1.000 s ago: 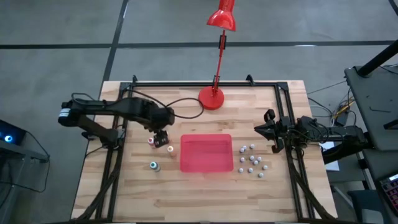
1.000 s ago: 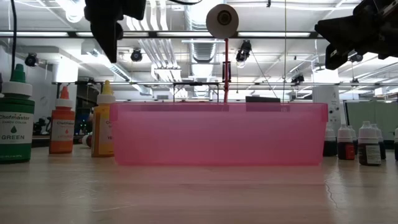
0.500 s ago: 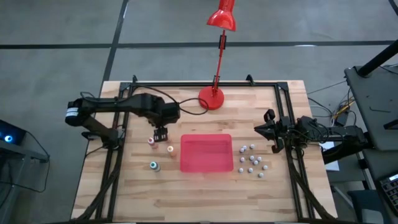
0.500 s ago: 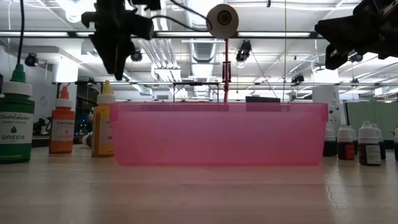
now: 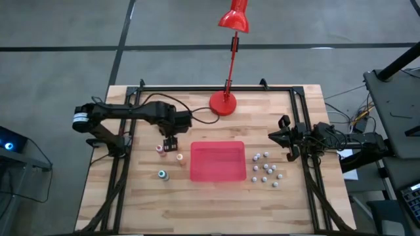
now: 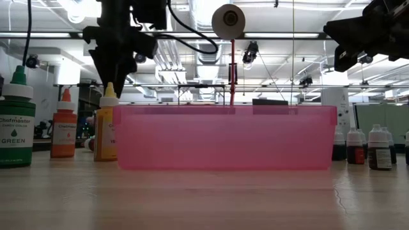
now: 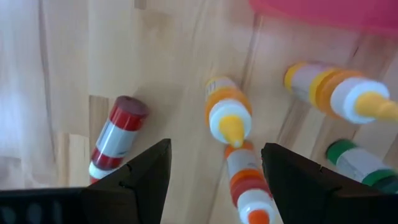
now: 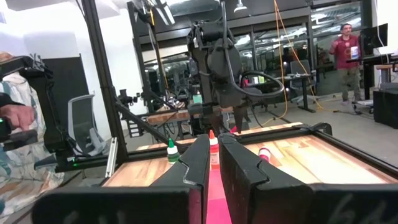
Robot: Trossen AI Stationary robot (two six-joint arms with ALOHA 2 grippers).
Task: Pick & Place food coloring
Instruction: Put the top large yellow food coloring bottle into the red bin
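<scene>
Several small food coloring bottles stand on the wood left of the red tray (image 5: 218, 162): a yellow-tipped one (image 7: 227, 116), an orange one (image 7: 245, 186), another yellow one (image 7: 336, 87) and a green one (image 7: 357, 165). A red-capped one (image 7: 115, 134) seems to lie on its side. My left gripper (image 5: 170, 141) points straight down, open, just above the yellow-tipped bottle (image 6: 107, 124), a finger on either side of it. My right gripper (image 5: 283, 138) waits shut at the table's right edge, held level above the wood.
Small white-capped bottles (image 5: 266, 168) are scattered right of the tray, where dark bottles (image 6: 358, 145) show in the low view. A red lamp's base (image 5: 224, 103) stands at the far middle. Black frame rails (image 5: 210, 88) run along the table's far and side edges. People (image 8: 346, 56) stand in the room beyond.
My left gripper has come down toward the bottles and shifted a little toward the table's right edge, rolling about its own axis, and has stayed open. The bottles and the tray have kept their places.
</scene>
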